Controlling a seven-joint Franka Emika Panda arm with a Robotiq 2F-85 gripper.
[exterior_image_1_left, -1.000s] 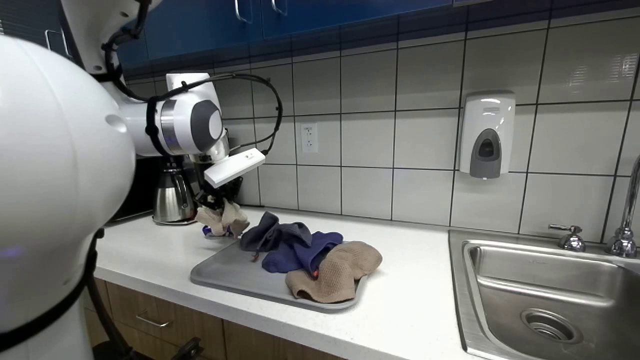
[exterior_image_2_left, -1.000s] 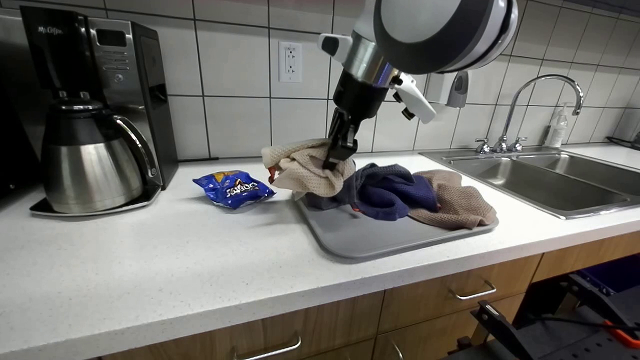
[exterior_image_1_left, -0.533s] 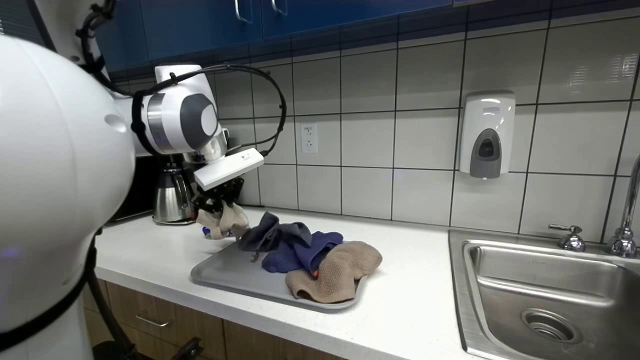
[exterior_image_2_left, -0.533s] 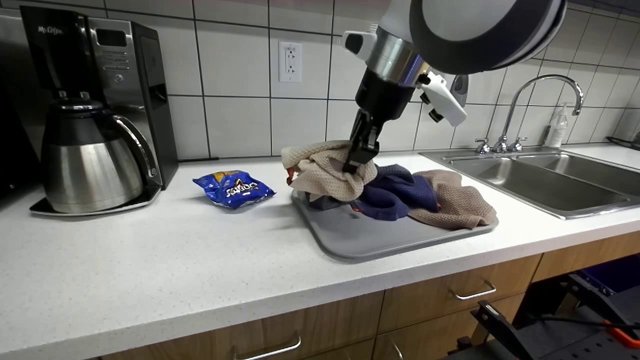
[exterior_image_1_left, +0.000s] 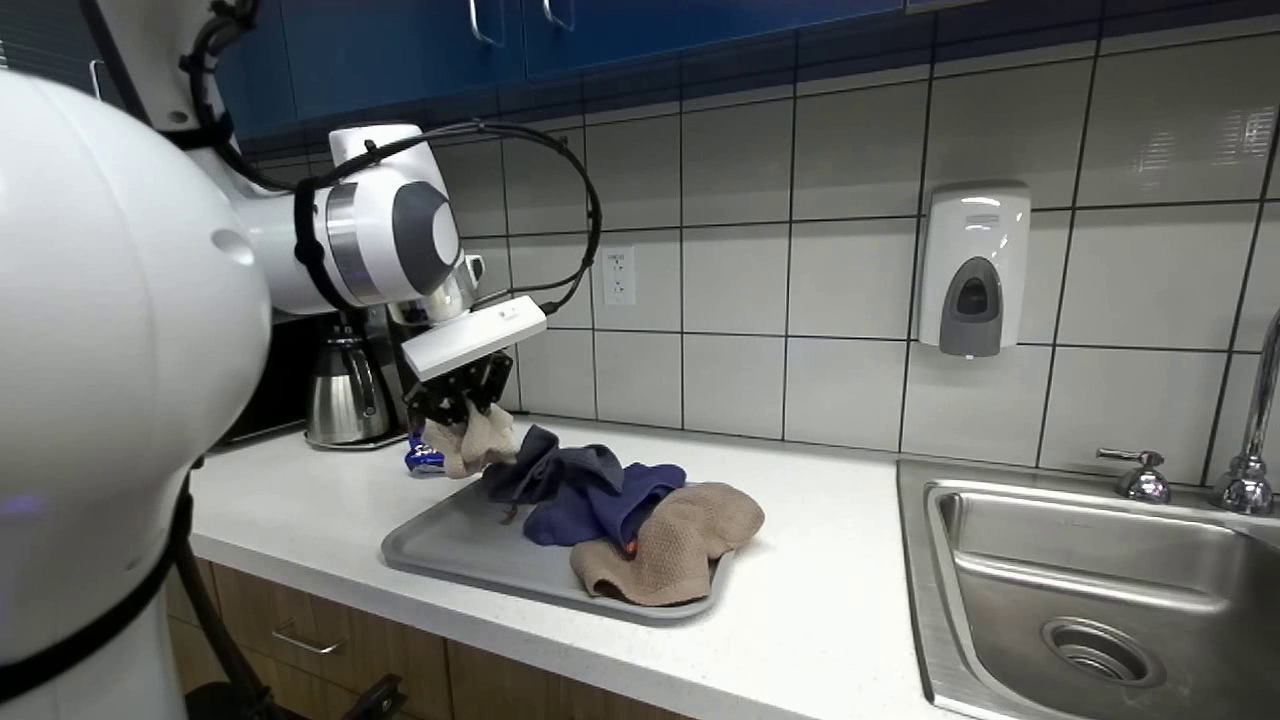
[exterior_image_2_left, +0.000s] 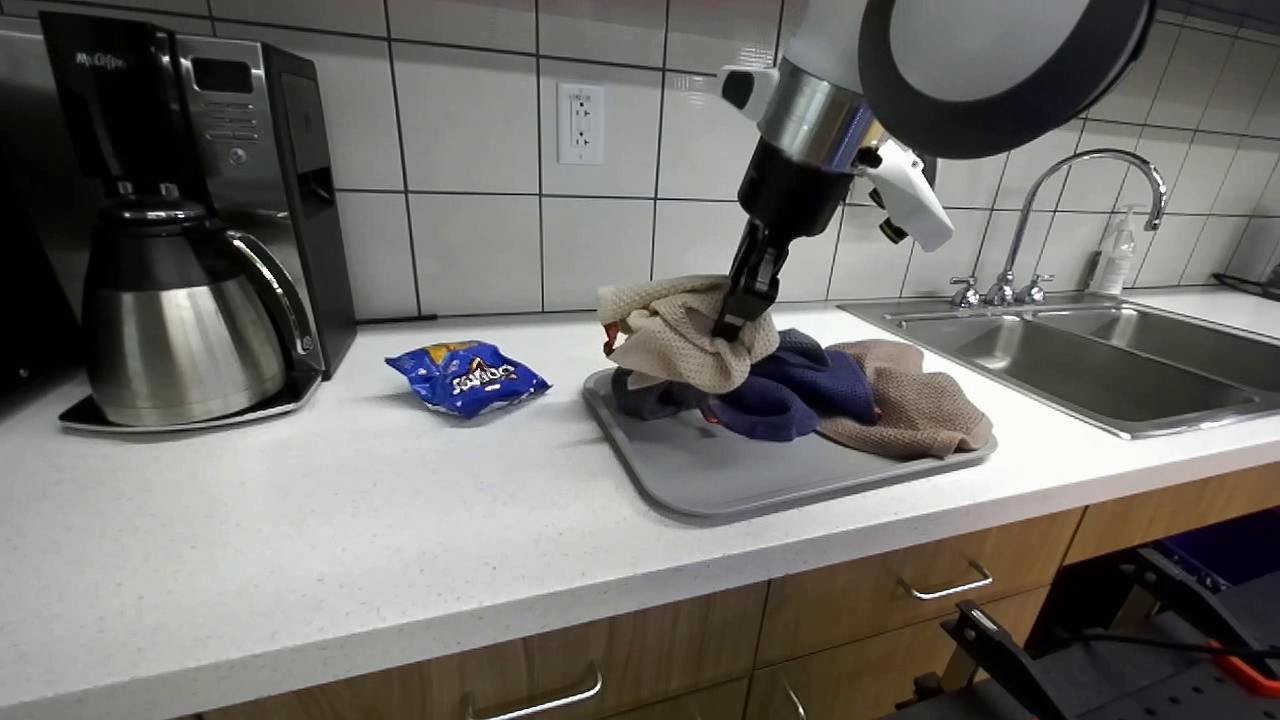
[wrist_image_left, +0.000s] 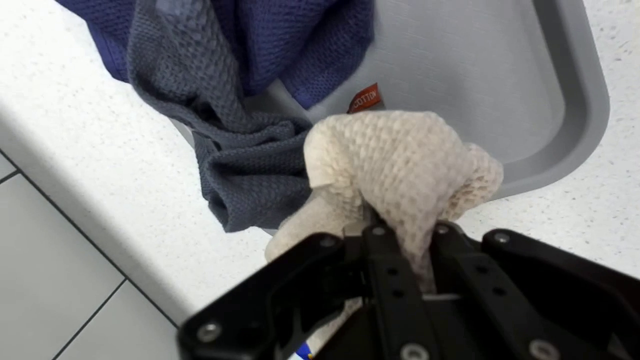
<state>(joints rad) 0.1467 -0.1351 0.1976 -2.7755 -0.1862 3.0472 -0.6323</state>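
My gripper is shut on a bunched beige waffle-knit cloth, its folds spilling out around the fingertips. In an exterior view this beige cloth hangs over the edge of a grey tray. Just below and beside it lies a dark grey cloth; whether the two touch I cannot tell. A purple-blue cloth and a brown cloth lie further along the tray, the brown one overhanging its edge. The held cloth hides the fingertips in the wrist view.
A blue snack bag lies on the white counter beside the tray. Behind it stands a coffee maker with a steel carafe. A steel sink with a faucet lies past the tray, and a tiled wall bounds the back.
The gripper has carried the beige cloth away from the snack bag, rightward in both exterior views and over the tray's near end. The other cloths, tray and bag have stayed put.
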